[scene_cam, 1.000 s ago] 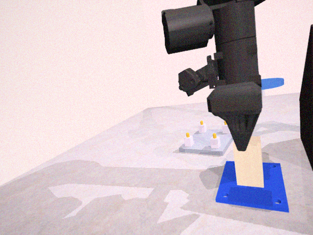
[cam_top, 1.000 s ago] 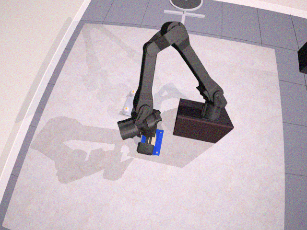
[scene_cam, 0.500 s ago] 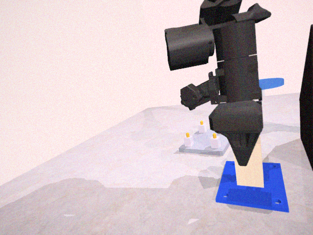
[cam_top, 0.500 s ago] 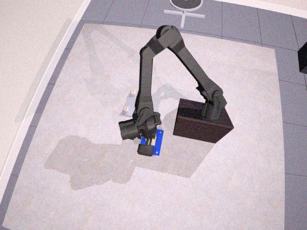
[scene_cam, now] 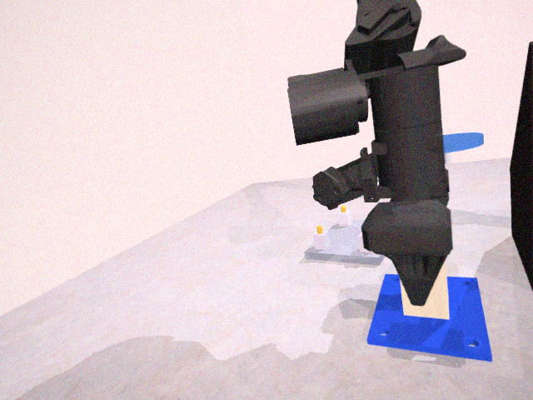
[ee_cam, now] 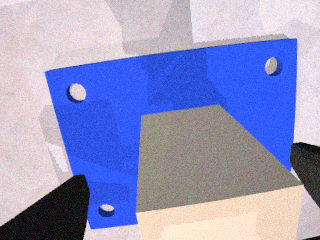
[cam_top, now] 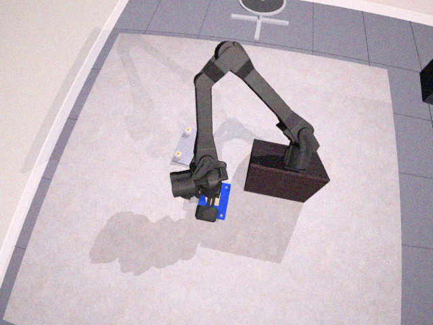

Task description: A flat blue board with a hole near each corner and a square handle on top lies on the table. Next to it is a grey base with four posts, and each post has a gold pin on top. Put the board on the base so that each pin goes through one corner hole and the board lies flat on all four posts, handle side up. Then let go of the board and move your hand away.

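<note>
From the top view, my dark jointed arm rises from a dark reddish-brown block, bends at a high elbow and reaches down to a flat blue board on the pale table. The board lies near the block, apart from the grey base.

A cream-coloured square handle stands upright from the middle of the board. In the wrist view its shaded side looks grey-brown, and three round corner holes show around it; the exterior view shows a hole near each corner.

My gripper points down over the board, its fingers spread wide with nothing pinched between them. In the wrist view one dark fingertip is at either side of the handle. In the exterior view the nearer finger covers part of the handle; I cannot tell whether it touches.

On the base, two white posts with gold pins show from above, the rest hidden by my arm. The board is off those posts, and dark shadows fall across the table.
</note>
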Available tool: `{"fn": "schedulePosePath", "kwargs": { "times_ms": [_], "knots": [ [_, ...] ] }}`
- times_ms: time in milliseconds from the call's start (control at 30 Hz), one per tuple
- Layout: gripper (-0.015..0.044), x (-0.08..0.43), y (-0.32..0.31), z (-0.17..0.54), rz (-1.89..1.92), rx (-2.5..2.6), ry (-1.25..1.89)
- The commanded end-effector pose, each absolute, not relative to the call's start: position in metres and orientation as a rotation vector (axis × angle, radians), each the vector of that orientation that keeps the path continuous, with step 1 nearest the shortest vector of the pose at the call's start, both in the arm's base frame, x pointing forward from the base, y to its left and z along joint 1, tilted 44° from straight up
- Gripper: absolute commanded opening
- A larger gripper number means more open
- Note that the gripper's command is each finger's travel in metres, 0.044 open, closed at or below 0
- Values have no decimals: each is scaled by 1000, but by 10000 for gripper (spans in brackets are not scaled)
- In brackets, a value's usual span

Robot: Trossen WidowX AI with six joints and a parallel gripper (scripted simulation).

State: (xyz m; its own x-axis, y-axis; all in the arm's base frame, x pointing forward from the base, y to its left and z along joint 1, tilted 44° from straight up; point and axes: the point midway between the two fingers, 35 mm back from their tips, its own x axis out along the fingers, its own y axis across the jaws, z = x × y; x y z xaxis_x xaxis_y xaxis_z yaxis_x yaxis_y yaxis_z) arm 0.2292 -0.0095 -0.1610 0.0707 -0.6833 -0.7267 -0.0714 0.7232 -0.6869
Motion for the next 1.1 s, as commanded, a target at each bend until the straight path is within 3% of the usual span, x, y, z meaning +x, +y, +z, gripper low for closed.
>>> {"fn": "schedulePosePath", "kwargs": {
  "times_ms": [0, 33, 367, 567, 733, 1067],
  "knots": [
    [440, 227, -15, -164, -517, -672, 1453],
    [440, 227, -15, -164, -517, -672, 1453],
    [177, 227, -15, -164, -517, -672, 1453],
    [138, 227, -15, -164, -517, -672, 1453],
    [6, 227, -10, -161, -515, -671, 1453],
    [0, 228, 8, -145, -510, -668, 1454]
  ]
}}
